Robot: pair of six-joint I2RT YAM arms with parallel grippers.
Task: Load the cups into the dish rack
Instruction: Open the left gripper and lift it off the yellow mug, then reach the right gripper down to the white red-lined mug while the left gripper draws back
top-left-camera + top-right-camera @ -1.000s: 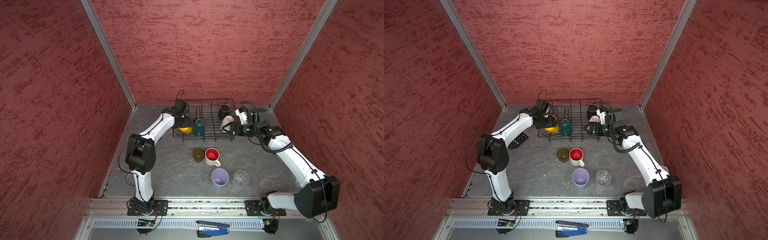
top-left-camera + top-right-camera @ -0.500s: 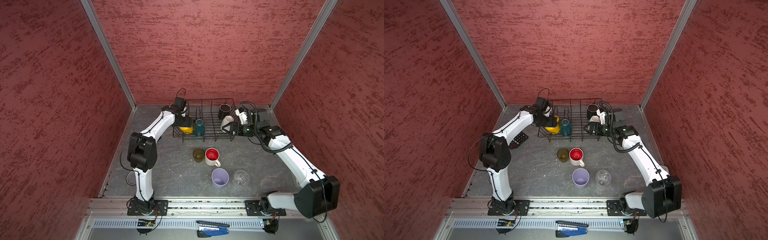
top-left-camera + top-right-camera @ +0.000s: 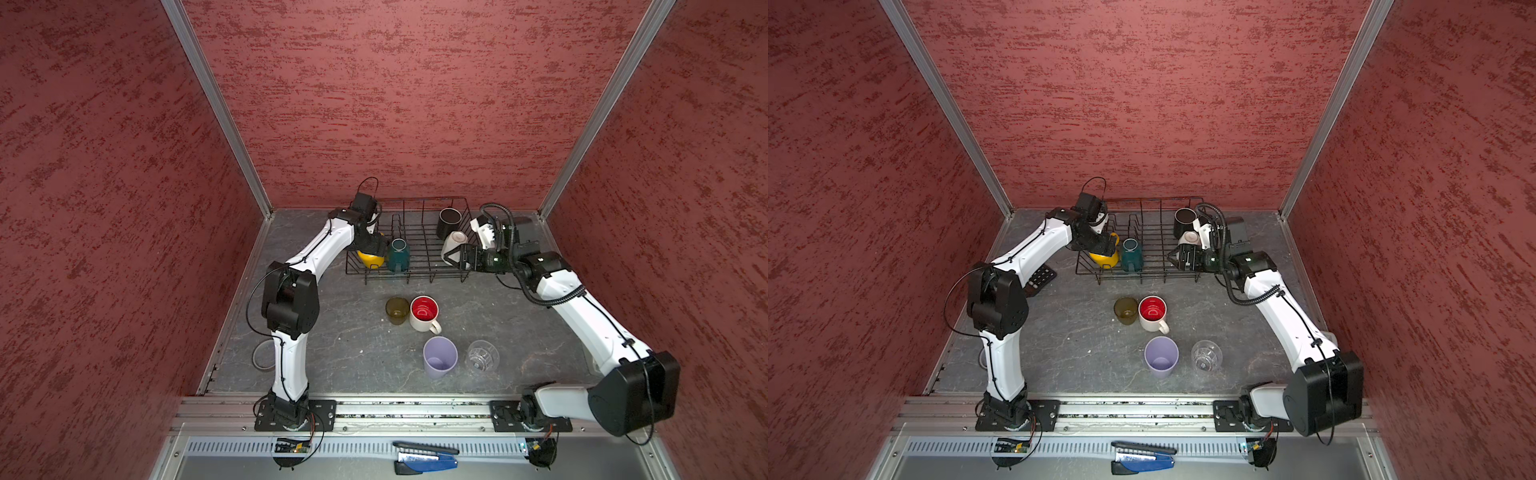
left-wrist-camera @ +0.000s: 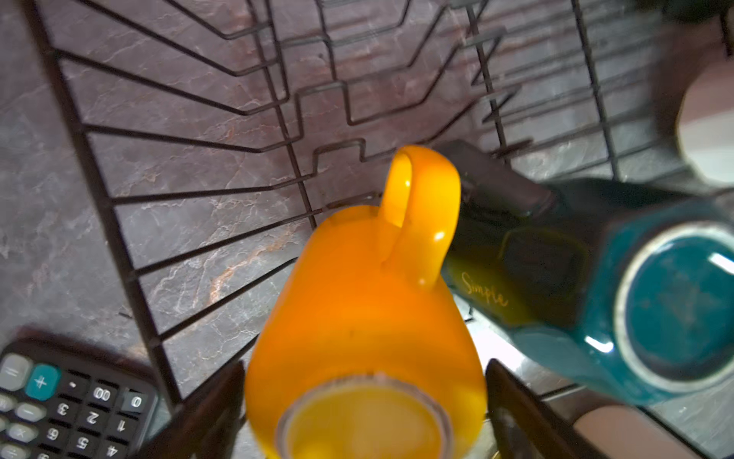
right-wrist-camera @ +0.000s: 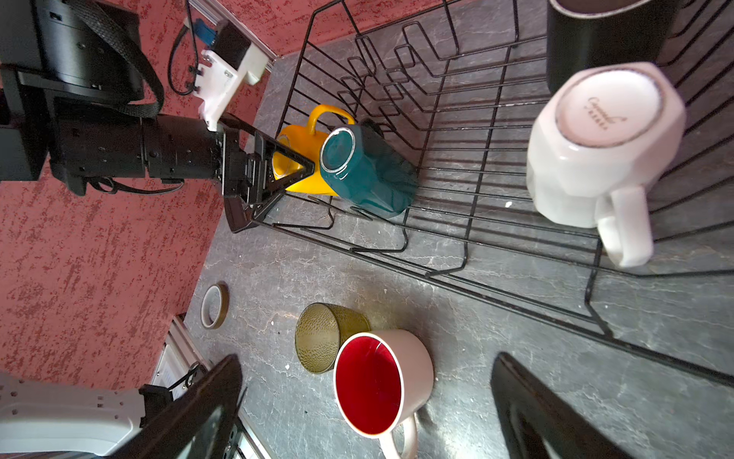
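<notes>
The upright red-lined white mug (image 3: pixel 424 313) in front of the black wire dish rack (image 3: pixel 419 249) is nearest our wide, empty right gripper (image 3: pixel 451 257); whether our left gripper (image 3: pixel 372 248) squeezes the yellow mug (image 4: pixel 365 302), we cannot tell

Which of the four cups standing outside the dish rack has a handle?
The red-lined white mug; the olive tumbler, lavender tumbler and clear tumbler have none.

The left arm (image 3: pixel 320 249) and right arm (image 3: pixel 590 316) are white shells with boxy black joints. Behind the right pincer (image 3: pixel 455 258) a ribbed black hose (image 3: pixel 540 302) loops back; behind the left pincer (image 3: pixel 371 249) a thin black cable (image 3: pixel 371 178) arcs. Each pincer's fingers (image 5: pixel 528 413) are dark wedges. Black base plates (image 3: pixel 324 415) carry screws.
</notes>
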